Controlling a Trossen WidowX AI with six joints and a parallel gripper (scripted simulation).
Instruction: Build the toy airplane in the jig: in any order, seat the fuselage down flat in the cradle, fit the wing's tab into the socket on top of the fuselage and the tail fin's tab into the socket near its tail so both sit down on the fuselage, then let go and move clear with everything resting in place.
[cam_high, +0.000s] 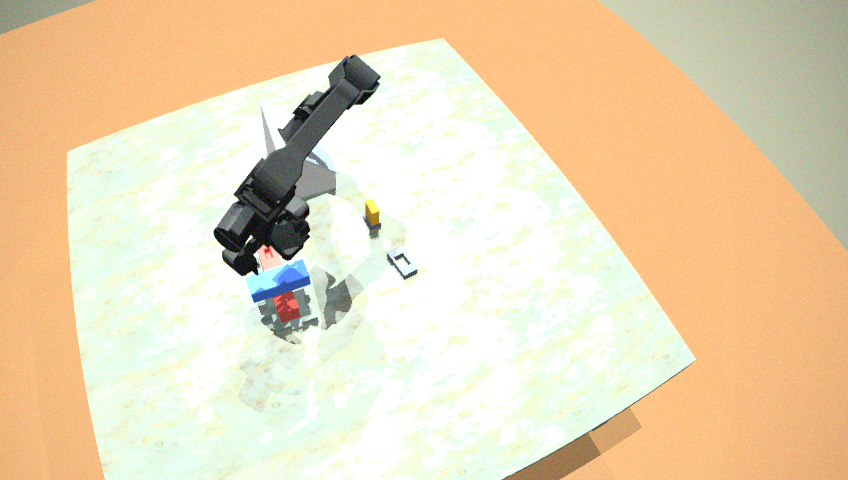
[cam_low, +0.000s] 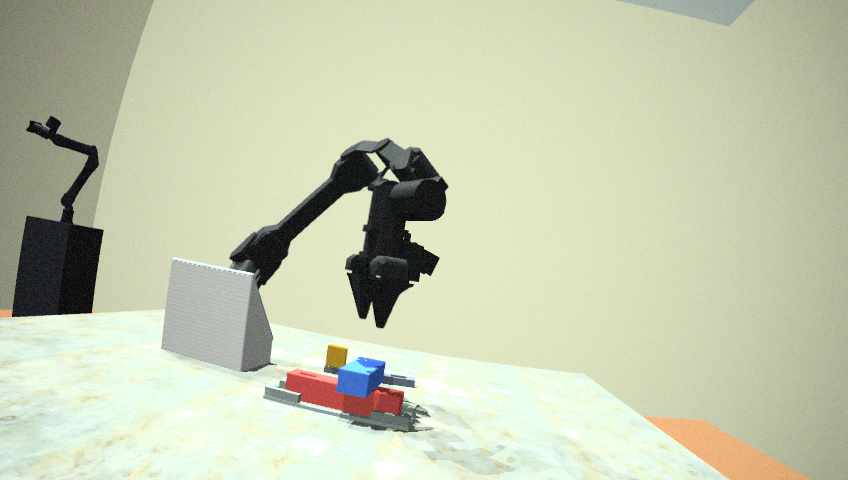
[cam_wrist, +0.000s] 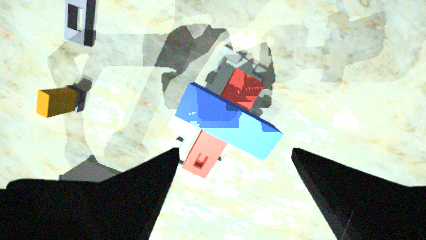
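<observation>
The red fuselage (cam_high: 287, 308) (cam_low: 315, 387) (cam_wrist: 244, 89) lies lengthwise in the grey cradle (cam_low: 282, 393). The blue wing (cam_high: 278, 280) (cam_low: 360, 377) (cam_wrist: 225, 117) lies across its top; its tab and socket are hidden beneath it. The tail socket (cam_wrist: 201, 161) shows as an empty slot in the fuselage top. The yellow tail fin (cam_high: 371, 212) (cam_low: 336, 355) (cam_wrist: 56, 102) stands upright in a small dark holder, apart from the fuselage. My gripper (cam_low: 371, 321) (cam_wrist: 234, 152) is open and empty, well above the fuselage and wing, turned at an angle to them.
An empty grey rectangular holder (cam_high: 408, 272) (cam_low: 399, 379) lies near the fin. A pale wedge-shaped block (cam_low: 208, 315) stands by the arm's base, behind the cradle in the top view. Another black arm on a dark pedestal (cam_low: 38, 267) is far in the background.
</observation>
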